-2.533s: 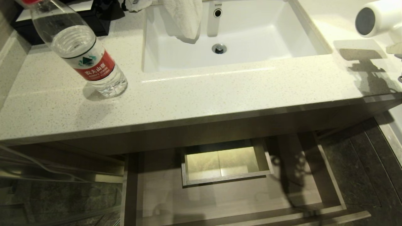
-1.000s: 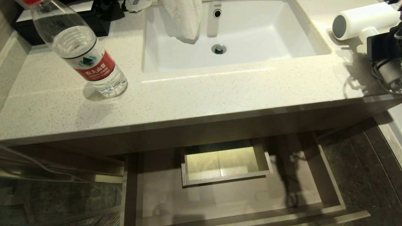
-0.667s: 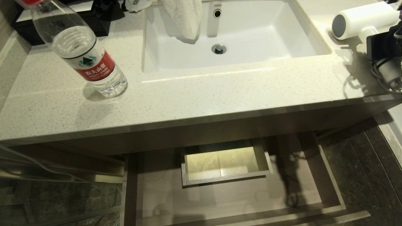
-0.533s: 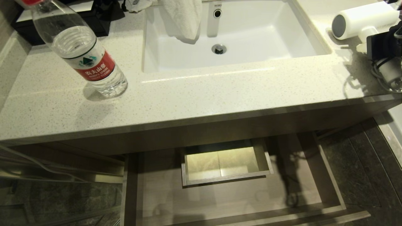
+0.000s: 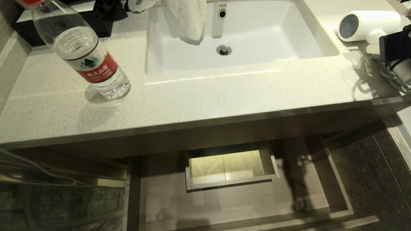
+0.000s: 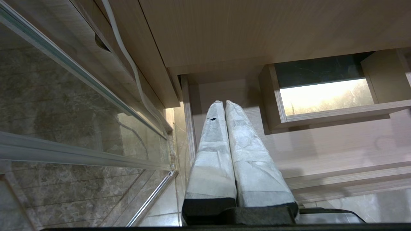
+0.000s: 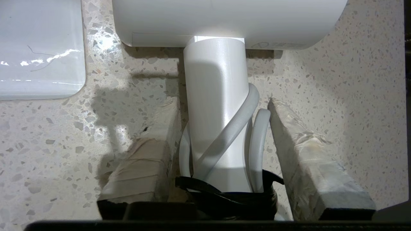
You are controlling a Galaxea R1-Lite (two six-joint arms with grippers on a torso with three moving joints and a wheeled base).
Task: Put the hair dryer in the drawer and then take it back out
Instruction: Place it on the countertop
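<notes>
The white hair dryer (image 5: 369, 21) lies on the speckled counter at the far right, its dark end face toward the sink. Its handle (image 7: 218, 96), wrapped in white cord, sits between the taped fingers of my right gripper (image 7: 222, 101). The jaws stand apart from the handle, with a wider gap on one side, so the gripper is open. In the head view the right gripper (image 5: 390, 46) shows at the right edge. Below the counter the wood-grain drawer (image 5: 337, 192) is pulled out with nothing in it. My left gripper (image 6: 223, 104) hangs shut over the drawer's left side.
A clear red-labelled water bottle (image 5: 86, 54) stands on the counter at the left. The white sink (image 5: 308, 29) lies in the middle with a towel (image 5: 189, 17) over its back rim. A boxed cut-out (image 5: 229, 166) sits mid-drawer. A glass panel (image 6: 64, 112) flanks the left gripper.
The hair dryer came down from the far right onto the counter. My right gripper's jaws have since parted from its handle, and the barrel has turned slightly.
</notes>
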